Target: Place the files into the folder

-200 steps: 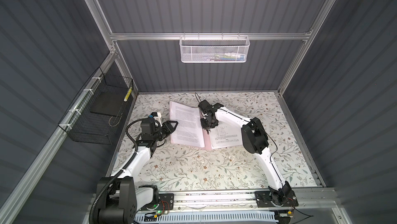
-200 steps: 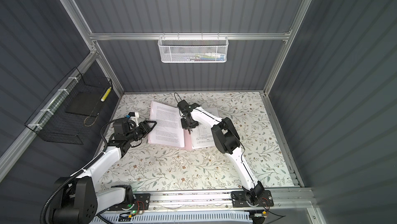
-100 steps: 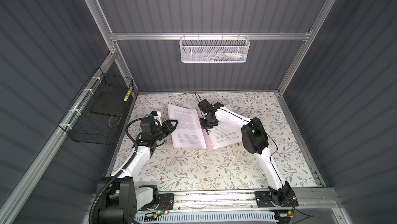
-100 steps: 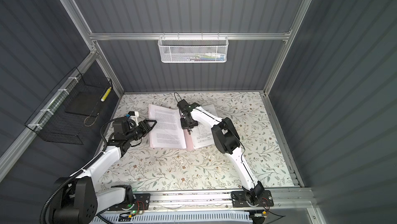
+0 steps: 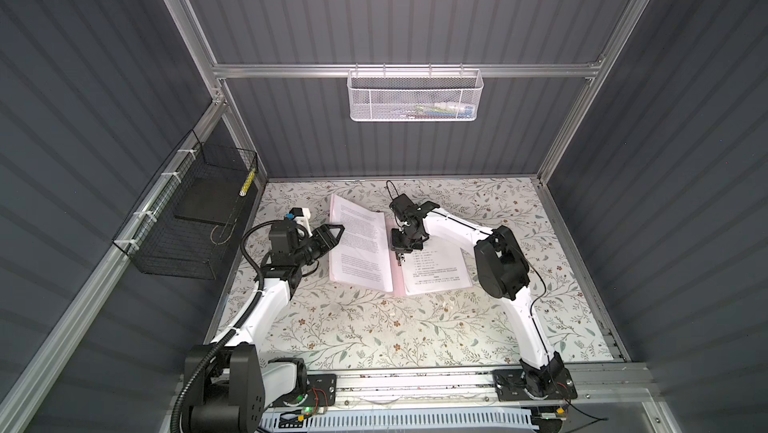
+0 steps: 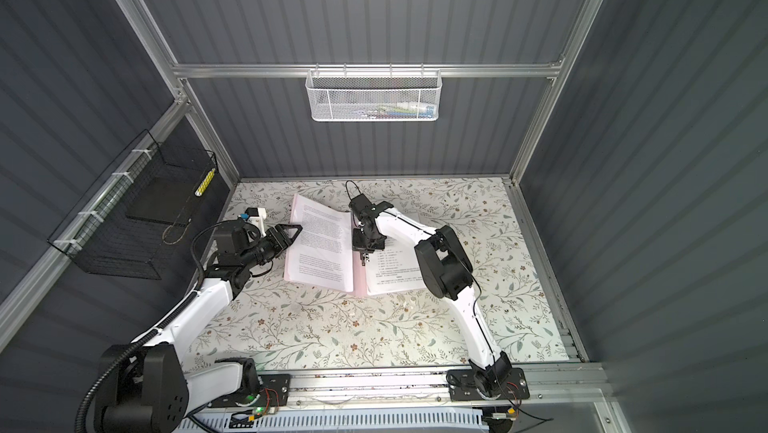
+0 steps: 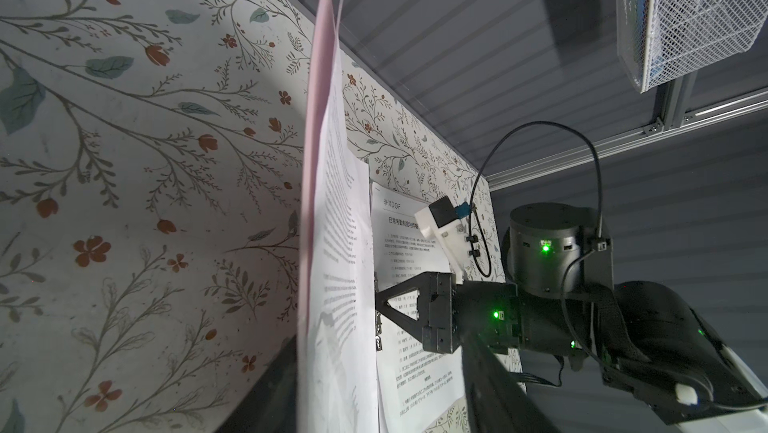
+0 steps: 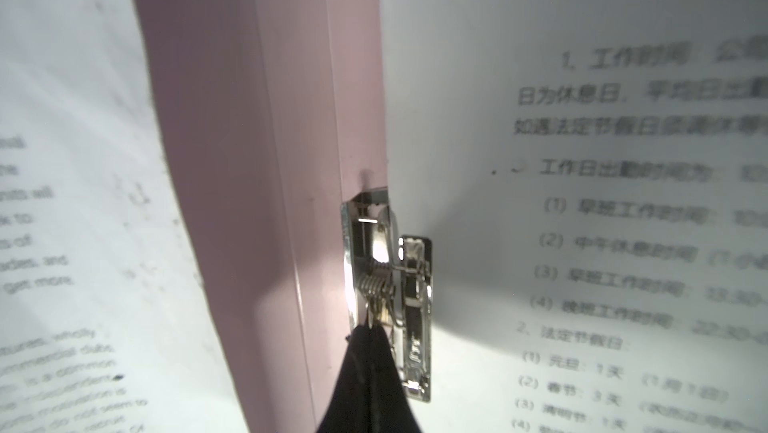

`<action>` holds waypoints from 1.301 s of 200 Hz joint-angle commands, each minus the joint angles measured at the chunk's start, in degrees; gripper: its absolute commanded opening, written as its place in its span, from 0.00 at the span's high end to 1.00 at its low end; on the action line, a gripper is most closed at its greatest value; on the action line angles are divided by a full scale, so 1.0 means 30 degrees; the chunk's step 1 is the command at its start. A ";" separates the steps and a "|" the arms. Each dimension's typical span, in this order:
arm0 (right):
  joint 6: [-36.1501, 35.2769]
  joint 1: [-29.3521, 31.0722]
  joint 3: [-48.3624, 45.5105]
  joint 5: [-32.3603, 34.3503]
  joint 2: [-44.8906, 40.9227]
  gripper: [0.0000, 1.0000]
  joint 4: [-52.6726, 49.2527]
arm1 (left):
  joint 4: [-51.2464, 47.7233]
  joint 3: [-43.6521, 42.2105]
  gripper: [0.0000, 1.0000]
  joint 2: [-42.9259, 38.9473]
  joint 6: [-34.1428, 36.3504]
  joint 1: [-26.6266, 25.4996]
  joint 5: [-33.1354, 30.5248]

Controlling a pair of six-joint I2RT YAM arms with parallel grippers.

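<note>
Judging by the layout, you are at the fastening step: papers lie inside the covers but look loose.

Top views: the folder (image 5: 397, 283) lies open on the table (image 5: 374, 327), toward the back. The files (image 5: 359, 252) sit on both halves, a stack on the left one and a single page flat on the right. The left flap (image 5: 332, 206) is tilted up off the table; the right half lies flat. Your left gripper (image 5: 333, 233) is at that flap's outer edge. Your right gripper (image 5: 399, 261) points down at the spine.

Left wrist: the flap shows edge-on, pink outside, with white pages curling slightly off its inner face. The left jaws stand apart, one on either side of it. Neither visibly presses, so I judge the flap propped, not clamped.

Right wrist: the right tips are together and touch the spring end of the metal clip (image 8: 399, 285) at the spine. Whether they pinch its lever, I cannot tell. The clip's bar lies over the single page's inner edge; pressed down or lifted, I cannot tell either.

Next move, as I judge it: work the clip with the right, lower the left stack over, and square the edges to the spine. Thin paper will slide and curl, so go slowly.

Folder: thin, pale pink, double-creased at the spine.
</note>
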 commanded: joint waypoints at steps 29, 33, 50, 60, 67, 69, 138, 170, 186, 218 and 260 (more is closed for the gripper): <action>0.1421 -0.0528 -0.2296 -0.1149 -0.2051 0.77 0.1780 | -0.0264 0.0587 0.40 -0.0504 0.0627 -0.0054 0.0319; 0.1464 -0.0559 -0.2402 -0.1246 -0.2262 0.75 0.1958 | -0.0316 0.0624 0.40 -0.0519 0.0677 -0.0054 0.0291; 0.1658 -0.0820 -0.2753 -0.2072 -0.2982 0.70 0.2559 | -0.0406 0.0802 0.40 -0.0401 0.0779 -0.0054 0.0302; 0.1673 -0.0971 -0.2888 -0.2413 -0.3362 0.69 0.2619 | -0.0442 0.0956 0.40 -0.0302 0.0829 -0.0054 0.0318; 0.1673 -0.1054 -0.3151 -0.2464 -0.3720 0.67 0.2746 | -0.0500 0.1064 0.40 -0.0238 0.0876 -0.0054 0.0317; 0.1651 -0.1084 -0.3230 -0.2465 -0.3800 0.67 0.2784 | -0.0506 0.1101 0.40 -0.0237 0.0875 -0.0054 0.0317; 0.0990 -0.5241 -0.9670 -0.3606 -0.7871 0.65 0.4941 | 0.2096 0.1731 0.39 0.0977 -0.1377 -0.0123 0.1983; 0.0164 -0.7048 -1.2815 -0.1205 -0.9882 0.64 0.5490 | 0.3914 0.1932 0.40 0.1447 -0.2981 -0.0591 0.2340; 0.0089 -0.7850 -1.3990 -0.1037 -1.0229 0.63 0.5866 | 0.3881 0.2212 0.40 0.1165 -0.3351 -0.0720 0.2226; 0.0287 -0.8861 -1.5375 -0.0934 -1.0025 0.63 0.6791 | 0.3719 0.2873 0.40 0.0806 -0.3754 -0.0968 0.2192; 0.0751 -0.9473 -1.6372 -0.2407 -1.0623 0.64 0.8634 | 0.2433 0.3390 0.40 0.0718 -0.2731 -0.1196 0.1857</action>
